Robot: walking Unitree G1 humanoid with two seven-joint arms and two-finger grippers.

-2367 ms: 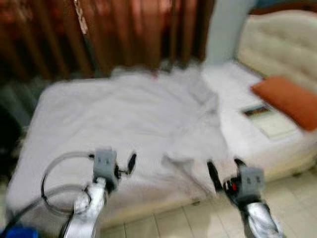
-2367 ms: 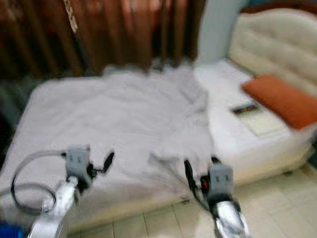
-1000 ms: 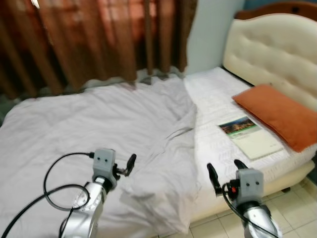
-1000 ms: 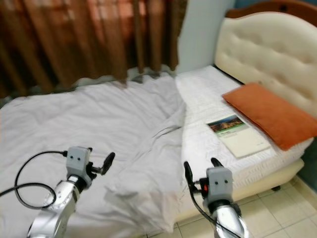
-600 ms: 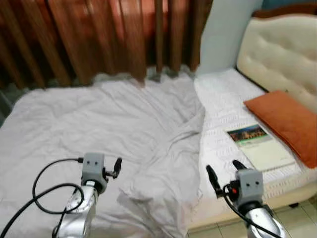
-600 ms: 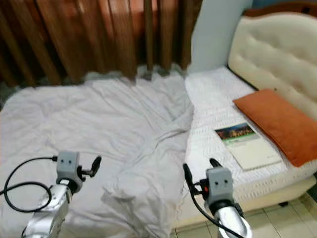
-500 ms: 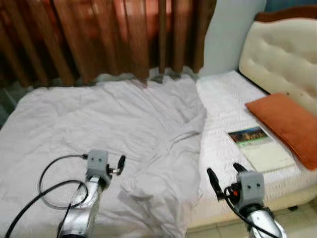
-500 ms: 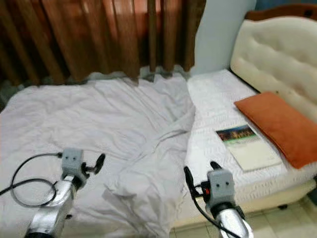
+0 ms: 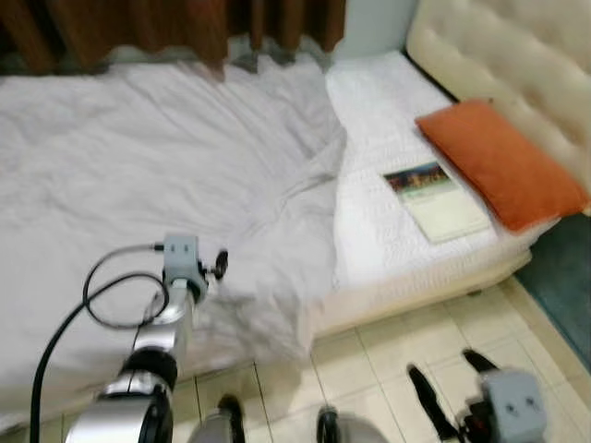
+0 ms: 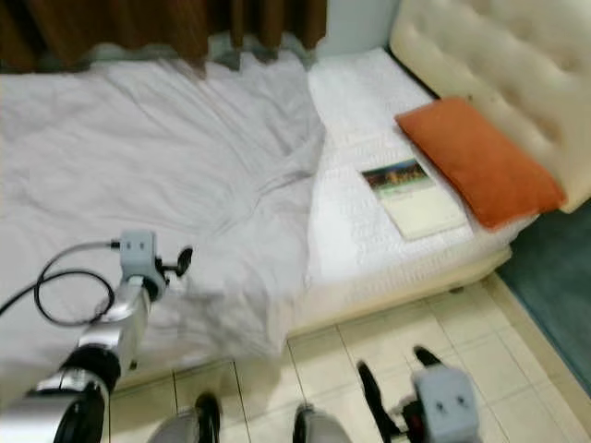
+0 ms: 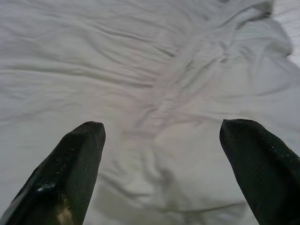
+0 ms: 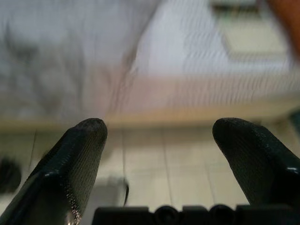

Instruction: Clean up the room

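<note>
Two end effectors agape, left end effector over sheet, right end effector higher

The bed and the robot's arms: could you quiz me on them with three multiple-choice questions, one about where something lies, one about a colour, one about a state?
1. Where does the book lie?
A. On the floor tiles
B. On the bare mattress, beside the pillow
C. Under the sheet

2. What colour is the pillow?
A. Orange
B. Blue
C. White

3. How are the left gripper's fingers?
A. Shut on the sheet
B. Shut on the book
C. Open, with nothing between them

Answers: 1 B, the book rests flat on the uncovered white mattress next to the pillow. 2 A, the pillow is plainly orange against the cream headboard. 3 C, the left wrist view shows the two black fingers spread wide over the crumpled sheet, not pinching it.
</note>
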